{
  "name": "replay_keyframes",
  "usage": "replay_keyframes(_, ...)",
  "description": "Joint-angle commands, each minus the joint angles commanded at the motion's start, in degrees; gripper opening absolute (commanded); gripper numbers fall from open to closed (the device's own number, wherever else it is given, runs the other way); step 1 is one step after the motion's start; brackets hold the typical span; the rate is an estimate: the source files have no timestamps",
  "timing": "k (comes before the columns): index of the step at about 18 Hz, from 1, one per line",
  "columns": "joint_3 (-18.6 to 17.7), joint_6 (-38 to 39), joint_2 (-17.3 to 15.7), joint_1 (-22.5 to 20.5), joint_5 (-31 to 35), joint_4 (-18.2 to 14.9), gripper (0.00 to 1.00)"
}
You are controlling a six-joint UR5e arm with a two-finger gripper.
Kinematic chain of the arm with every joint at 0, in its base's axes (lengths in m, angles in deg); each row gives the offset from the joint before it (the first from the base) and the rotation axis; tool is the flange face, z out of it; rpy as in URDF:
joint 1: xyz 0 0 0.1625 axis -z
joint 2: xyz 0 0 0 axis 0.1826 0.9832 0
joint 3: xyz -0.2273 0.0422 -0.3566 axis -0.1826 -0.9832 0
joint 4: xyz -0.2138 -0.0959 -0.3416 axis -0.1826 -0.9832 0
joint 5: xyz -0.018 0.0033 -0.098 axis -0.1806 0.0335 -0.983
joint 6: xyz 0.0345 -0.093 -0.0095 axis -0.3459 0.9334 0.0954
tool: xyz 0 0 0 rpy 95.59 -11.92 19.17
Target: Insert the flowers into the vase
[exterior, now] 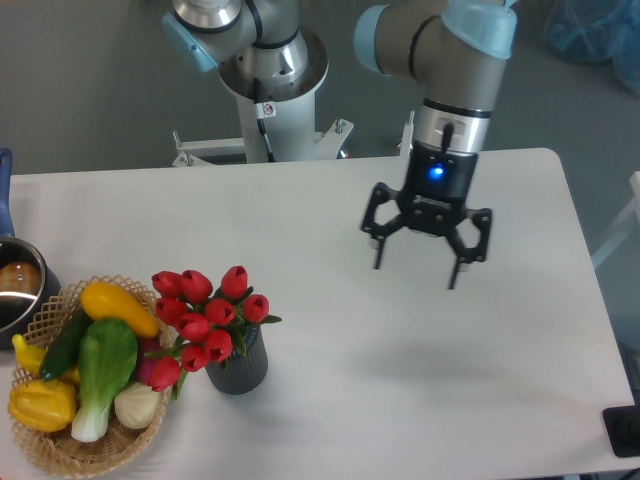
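Note:
The flowers (205,315), a bunch of red tulip buds with green stems, stand in the vase (238,366), a small dark grey ribbed cylinder at the front left of the white table. The buds lean left over the basket's edge. My gripper (415,270) is open and empty, held above the table's middle right, well away from the vase to its right and further back. Its two fingers point down.
A woven wicker basket (100,452) with toy vegetables sits just left of the vase, touching or nearly touching it. A metal pot (18,290) with a blue handle stands at the left edge. The robot base (270,80) rises behind the table.

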Motion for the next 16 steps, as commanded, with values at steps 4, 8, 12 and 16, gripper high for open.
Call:
replay_keyframes(4, 3.25, -9.95, 1.85, 0.26, 3.20, -2.71, 1.00)
replay_keyframes(8, 6.76, -10.39, 2.82, 0.96, 7.60, -8.17, 1.00)
replay_keyframes(12, 6.33, -14.16, 3.26, 1.84, 11.28, -8.61, 1.00)
replay_keyframes(16, 6.07, -14.88, 3.26, 2.81, 14.28, -8.53, 1.00)
